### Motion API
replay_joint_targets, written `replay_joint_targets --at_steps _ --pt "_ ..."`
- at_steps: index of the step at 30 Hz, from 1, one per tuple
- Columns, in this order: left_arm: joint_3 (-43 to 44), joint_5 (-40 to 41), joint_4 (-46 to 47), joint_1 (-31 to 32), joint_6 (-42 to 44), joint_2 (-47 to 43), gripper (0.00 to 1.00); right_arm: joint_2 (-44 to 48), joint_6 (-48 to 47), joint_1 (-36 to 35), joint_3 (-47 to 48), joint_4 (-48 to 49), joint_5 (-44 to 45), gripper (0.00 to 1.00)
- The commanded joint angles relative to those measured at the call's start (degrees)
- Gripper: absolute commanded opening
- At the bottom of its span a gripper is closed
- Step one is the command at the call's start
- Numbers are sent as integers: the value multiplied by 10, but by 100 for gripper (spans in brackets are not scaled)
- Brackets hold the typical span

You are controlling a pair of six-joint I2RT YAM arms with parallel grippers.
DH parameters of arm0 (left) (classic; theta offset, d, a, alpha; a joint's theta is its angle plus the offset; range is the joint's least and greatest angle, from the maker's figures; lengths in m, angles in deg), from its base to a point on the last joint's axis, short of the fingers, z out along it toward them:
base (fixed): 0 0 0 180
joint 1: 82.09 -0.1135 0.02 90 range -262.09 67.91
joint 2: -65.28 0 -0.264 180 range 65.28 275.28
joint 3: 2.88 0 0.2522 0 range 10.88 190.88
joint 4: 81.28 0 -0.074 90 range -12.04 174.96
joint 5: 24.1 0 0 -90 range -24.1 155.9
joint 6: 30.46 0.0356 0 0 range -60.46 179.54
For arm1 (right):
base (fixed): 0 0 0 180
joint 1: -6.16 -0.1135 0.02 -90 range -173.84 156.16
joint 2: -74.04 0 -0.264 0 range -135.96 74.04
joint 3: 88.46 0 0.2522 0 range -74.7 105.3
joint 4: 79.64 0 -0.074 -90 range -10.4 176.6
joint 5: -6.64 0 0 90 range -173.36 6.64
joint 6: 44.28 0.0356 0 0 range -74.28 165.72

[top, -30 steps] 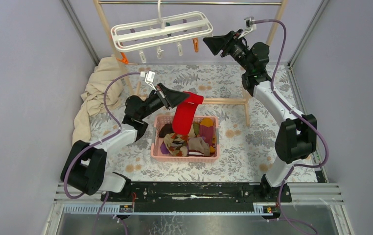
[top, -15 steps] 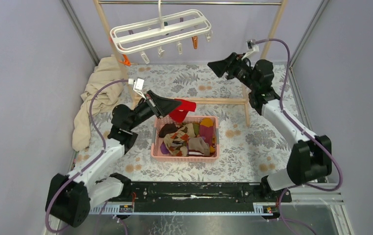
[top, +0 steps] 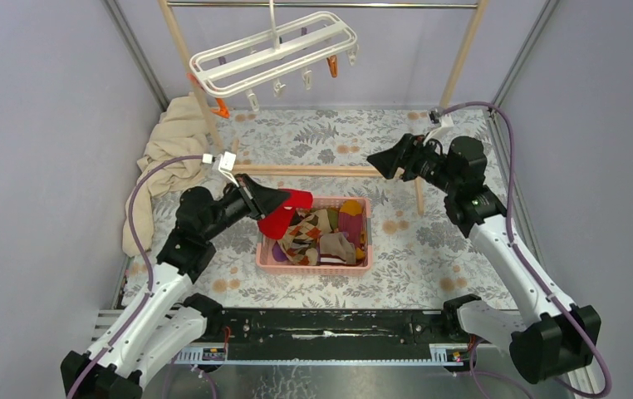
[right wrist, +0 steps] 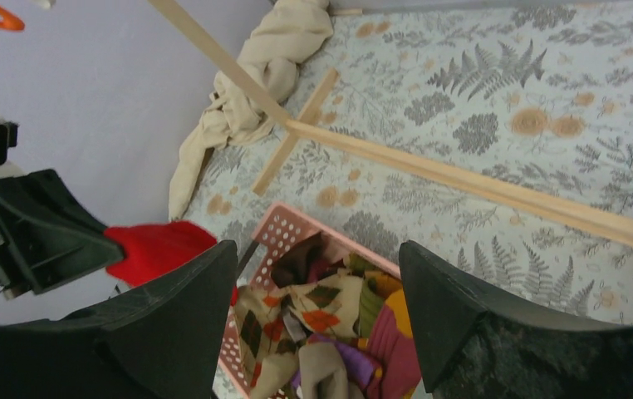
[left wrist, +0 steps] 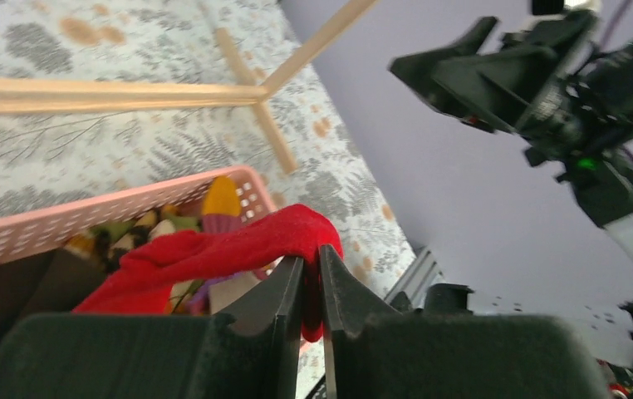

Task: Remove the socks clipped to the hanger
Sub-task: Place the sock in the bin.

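Observation:
The white hanger [top: 272, 51] hangs from the top rail with its small clips dangling, and I see no socks on it. My left gripper [top: 287, 201] [left wrist: 311, 258] is shut on a red sock [top: 278, 218] [left wrist: 213, 248]. The sock droops over the left rim of the pink basket [top: 313, 266] [left wrist: 64, 220]. Several socks [top: 323, 237] [right wrist: 342, 316] lie piled in that basket, argyle, beige, maroon and olive among them. My right gripper [top: 375, 160] [right wrist: 317, 266] hovers open and holds nothing, above the rack's foot bar, right of the basket and well below the hanger.
The wooden rack's posts [top: 190, 73] rise at both sides, and its foot bar [top: 330, 171] [right wrist: 479, 183] lies just behind the basket. A beige cloth [top: 168, 154] [right wrist: 251, 79] is heaped at the back left. Pale lavender walls close in on both sides.
My left gripper has pulled left and down, so the red sock now droops at the basket's left rim. My right gripper has dropped away from the hanger and opened wider. The hanger has swung.

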Motion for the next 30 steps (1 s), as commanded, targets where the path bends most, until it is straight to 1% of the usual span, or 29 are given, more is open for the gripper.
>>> replay_joint_targets --at_steps 1,4,10,13,19,24,26,30 --pt "18 49 -79 9 39 8 18 37 -19 2 -21 -45 -21 79" --pt "26 60 -65 32 40 45 18 54 -19 2 -38 -52 -29 79" --pt "58 104 -33 96 52 141 17 73 -23 2 -48 -59 -38 79" --pt "51 127 -13 134 44 176 17 74 -25 3 -53 -80 -43 79" --pt "7 165 61 208 10 227 19 74 -33 3 -68 -85 -58 80" --pt "16 196 67 252 15 293 23 66 -48 2 -70 -98 -60 80" --pt "29 209 58 257 21 311 29 65 -50 3 -72 -101 -63 80" --pt "63 237 7 258 49 328 46 66 -54 2 -73 -110 -66 80"
